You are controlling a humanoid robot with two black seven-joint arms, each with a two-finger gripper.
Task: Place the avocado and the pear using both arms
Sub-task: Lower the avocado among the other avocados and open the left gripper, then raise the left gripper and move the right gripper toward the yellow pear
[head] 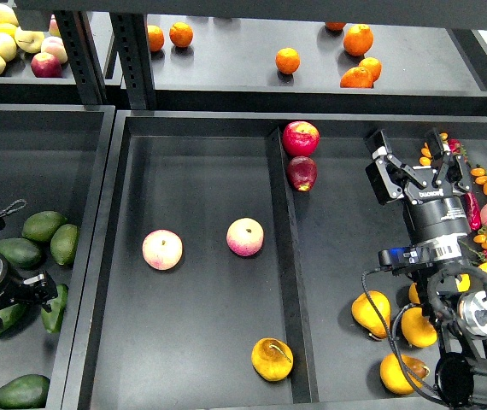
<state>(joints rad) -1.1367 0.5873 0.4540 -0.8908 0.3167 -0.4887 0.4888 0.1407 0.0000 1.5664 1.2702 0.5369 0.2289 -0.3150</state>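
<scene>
My left gripper [47, 296] is at the left edge, over the left bin, and is letting go of a dark green avocado [55, 310] by its fingers near the bin's right wall. The pear [272, 359], yellow-orange with a brown patch, lies at the front right of the middle tray [201, 171]. My right gripper [419, 167] is open and empty, held high over the right compartment, well away from the pear.
More avocados [44, 225] lie in the left bin, one at the front [21, 391]. Two pink-cream fruits [162, 249] [245, 237] sit in the middle tray. Red apples [301, 137] lie by the divider. More pears [372, 313] lie under my right arm. Oranges [288, 60] are on the shelf.
</scene>
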